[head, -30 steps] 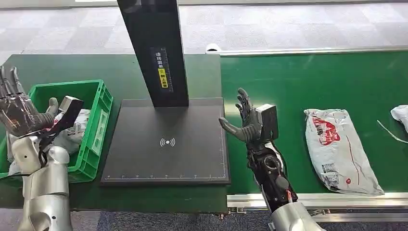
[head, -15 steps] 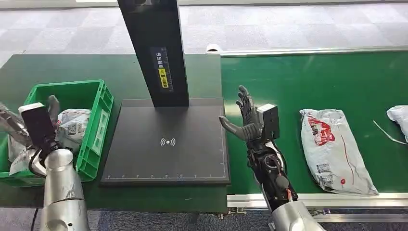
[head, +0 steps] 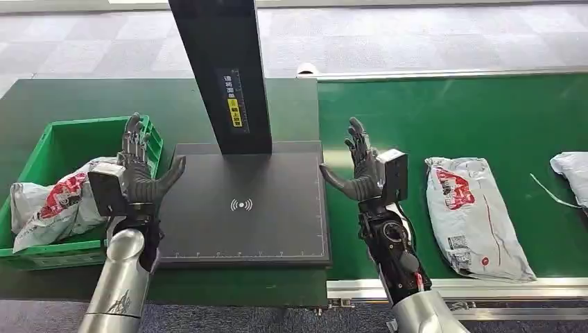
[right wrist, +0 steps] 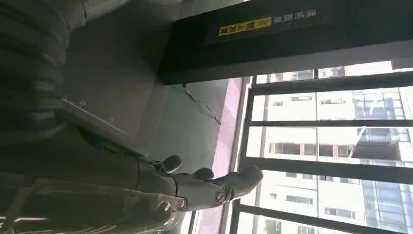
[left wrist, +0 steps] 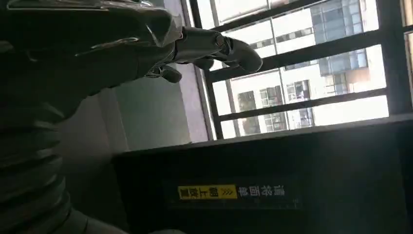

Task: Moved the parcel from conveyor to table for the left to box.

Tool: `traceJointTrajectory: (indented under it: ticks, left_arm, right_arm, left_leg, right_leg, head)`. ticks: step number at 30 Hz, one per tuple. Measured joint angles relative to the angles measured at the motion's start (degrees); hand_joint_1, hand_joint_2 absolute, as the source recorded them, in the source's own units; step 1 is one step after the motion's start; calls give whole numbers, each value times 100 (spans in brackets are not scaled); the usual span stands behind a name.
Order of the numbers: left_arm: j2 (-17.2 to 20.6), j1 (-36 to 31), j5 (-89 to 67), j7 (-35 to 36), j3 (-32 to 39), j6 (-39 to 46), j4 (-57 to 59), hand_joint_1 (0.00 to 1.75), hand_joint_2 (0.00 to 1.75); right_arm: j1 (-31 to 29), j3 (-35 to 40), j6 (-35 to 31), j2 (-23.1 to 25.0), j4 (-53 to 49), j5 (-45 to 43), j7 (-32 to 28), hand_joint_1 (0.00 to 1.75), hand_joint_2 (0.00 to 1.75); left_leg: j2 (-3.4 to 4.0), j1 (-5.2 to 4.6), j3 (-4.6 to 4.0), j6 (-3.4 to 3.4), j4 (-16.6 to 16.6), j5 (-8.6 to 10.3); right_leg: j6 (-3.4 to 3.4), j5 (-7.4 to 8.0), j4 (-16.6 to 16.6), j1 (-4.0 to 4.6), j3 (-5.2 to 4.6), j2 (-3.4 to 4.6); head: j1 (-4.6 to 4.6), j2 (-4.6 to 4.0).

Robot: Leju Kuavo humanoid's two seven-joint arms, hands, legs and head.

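At far left we see a green crate (head: pixel 147 149) of ribbed plastic on the table (head: pixel 62 97), and in it lies a bagged parcel (head: pixel 59 205), a crumpled grey plastic mailer with red print and a white label. Our left hand (head: pixel 142 173) is raised just beside the crate's inner wall, between the crate and the scan plate (head: pixel 239 201); it stands upright with fingers spread apart and holds nothing. The bagged parcel sits just to its outer side, apart from the fingers.

The scan plate is a flat, matt black square with a white wireless mark at its middle and a fine ruler line along its edges. A tall black post (head: pixel 222 69) rises from its far edge and carries a small yellow and white label.

Our right hand (head: pixel 360 170) is raised at the seam between the plate and the conveyor (head: pixel 451 111), also upright, with dark fingers fanned apart and empty. In the right wrist view the same hand (right wrist: pixel 195 187) shows its grey thumb and fingers free against the windows.

On the smooth green belt, to the outer side of the right hand and near it but not touching, lies the parcel (head: pixel 475 215): a long, soft, wrinkled grey poly bag with a red logo and a small printed label. Another pale bag (head: pixel 572 170) is cut by the right edge.
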Motion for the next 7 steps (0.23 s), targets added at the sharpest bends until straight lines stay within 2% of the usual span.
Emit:
traceJointTrajectory:
  ticks: [7]
  left_arm:
    - [4, -14, 122, 249, -468, -315, 403, 0, 175]
  right_arm:
    - [98, 15, 383, -9, -90, -168, 269, 0, 175]
  left_leg:
    - [0, 0, 3, 0, 0, 0]
  right_leg:
    - [0, 0, 0, 0, 1, 0]
  head:
    - [0, 0]
